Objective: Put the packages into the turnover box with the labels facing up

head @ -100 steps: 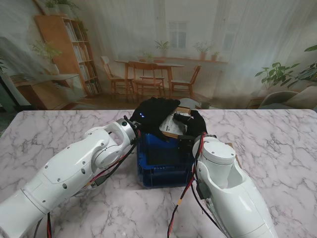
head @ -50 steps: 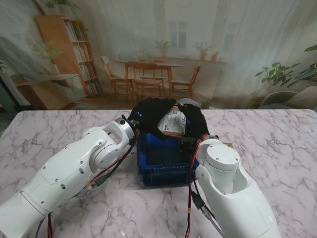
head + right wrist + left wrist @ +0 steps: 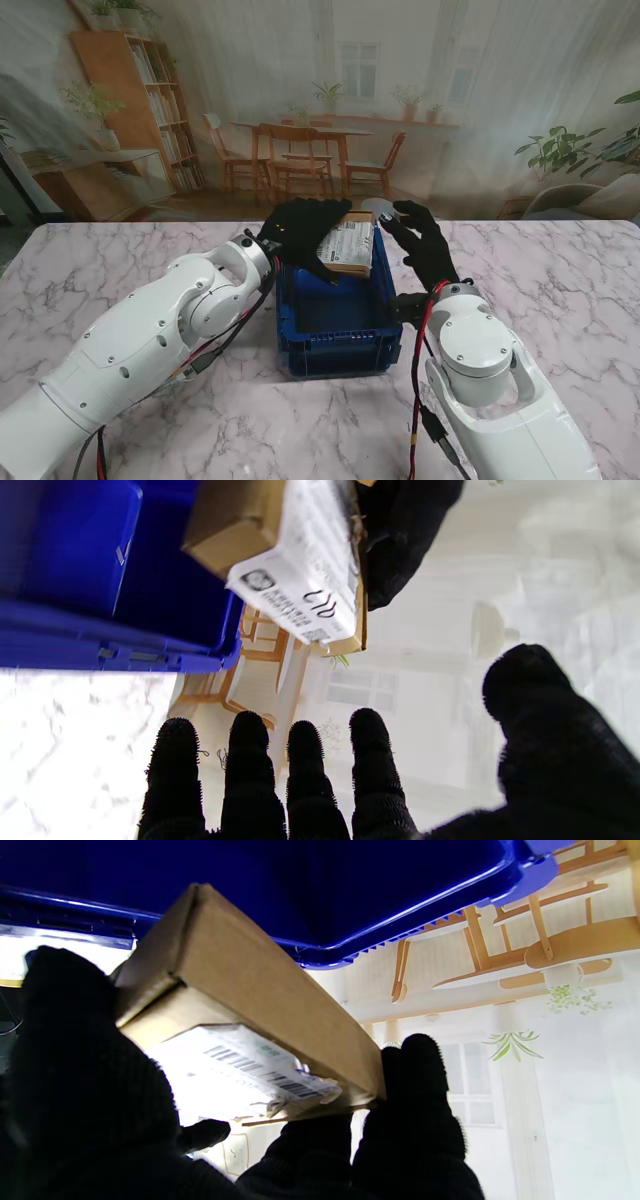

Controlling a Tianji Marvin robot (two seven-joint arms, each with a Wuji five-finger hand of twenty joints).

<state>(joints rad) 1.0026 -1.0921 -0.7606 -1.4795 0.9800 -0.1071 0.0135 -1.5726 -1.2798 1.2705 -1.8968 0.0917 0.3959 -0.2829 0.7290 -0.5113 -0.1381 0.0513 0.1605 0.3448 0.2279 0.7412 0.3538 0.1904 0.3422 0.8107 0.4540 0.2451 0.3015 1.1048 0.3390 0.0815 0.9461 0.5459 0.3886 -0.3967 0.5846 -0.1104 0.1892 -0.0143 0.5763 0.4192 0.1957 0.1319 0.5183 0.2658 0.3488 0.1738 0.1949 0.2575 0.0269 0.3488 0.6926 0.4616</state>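
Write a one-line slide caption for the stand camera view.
Left hand holds a labelled cardboard package over the blue turnover box while the open right hand hovers beside it.

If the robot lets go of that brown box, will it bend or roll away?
Probably neither. The cardboard package keeps crisp edges in the left hand, so it seems stiff. Flat sides should land flat in the blue turnover box. One hand holding it suggests it's light.

White arms (image 3: 150, 345), black-gloved hands, red-black cables (image 3: 415, 400)

Matt cardboard package (image 3: 350, 247) — glossy plastic box (image 3: 335, 345)
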